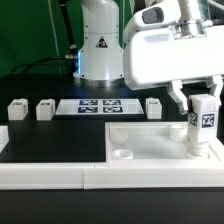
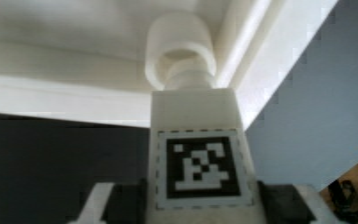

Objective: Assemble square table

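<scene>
Exterior view: holding the held leg point(image 1: 204, 135) upright at the right edge of the frame, with the gripper point(image 1: 202, 106) clamped narrowly on its upper part, one finger on each side. Standing over the corner of the square slab point(image 1: 150, 138) on the exterior view's right; touching or just above, cannot tell. Showing a round socket point(image 1: 122, 153) at the slab's lower left corner. Showing three loose legs in a row across mid-frame: far-left leg point(image 1: 17, 110), second leg point(image 1: 46, 109), and third leg point(image 1: 153, 107) just right of the marker board point(image 1: 98, 105). Showing the bar fence point(image 1: 45, 178) along the lower frame.

Wrist view: looking along the held leg point(image 2: 197, 115), tag facing the camera, gripper point(image 2: 197, 208) pinching it between both fingers point(image 2: 114, 208). Pointing its far end at a corner socket point(image 2: 181, 62) of the square slab point(image 2: 69, 60), very near it; seated or not, cannot tell.
</scene>
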You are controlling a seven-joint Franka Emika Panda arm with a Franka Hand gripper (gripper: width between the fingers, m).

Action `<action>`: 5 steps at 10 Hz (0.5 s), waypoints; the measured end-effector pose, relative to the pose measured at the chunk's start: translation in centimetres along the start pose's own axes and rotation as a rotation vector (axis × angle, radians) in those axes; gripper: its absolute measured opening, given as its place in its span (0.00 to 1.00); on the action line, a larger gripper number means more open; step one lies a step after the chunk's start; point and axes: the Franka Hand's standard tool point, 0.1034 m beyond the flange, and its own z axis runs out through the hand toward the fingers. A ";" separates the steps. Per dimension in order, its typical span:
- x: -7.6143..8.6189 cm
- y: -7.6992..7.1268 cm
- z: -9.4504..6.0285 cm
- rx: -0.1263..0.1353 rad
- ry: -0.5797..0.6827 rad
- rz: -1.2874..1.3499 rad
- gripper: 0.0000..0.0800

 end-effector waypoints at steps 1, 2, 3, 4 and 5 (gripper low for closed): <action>0.1 0.2 0.1 -0.005 0.014 0.002 0.37; 0.2 0.2 0.1 -0.006 0.022 0.001 0.37; 0.2 0.1 0.1 -0.008 0.031 0.000 0.37; 0.2 0.0 0.1 -0.007 0.033 -0.001 0.37; 0.3 0.0 -0.1 -0.007 0.033 -0.002 0.37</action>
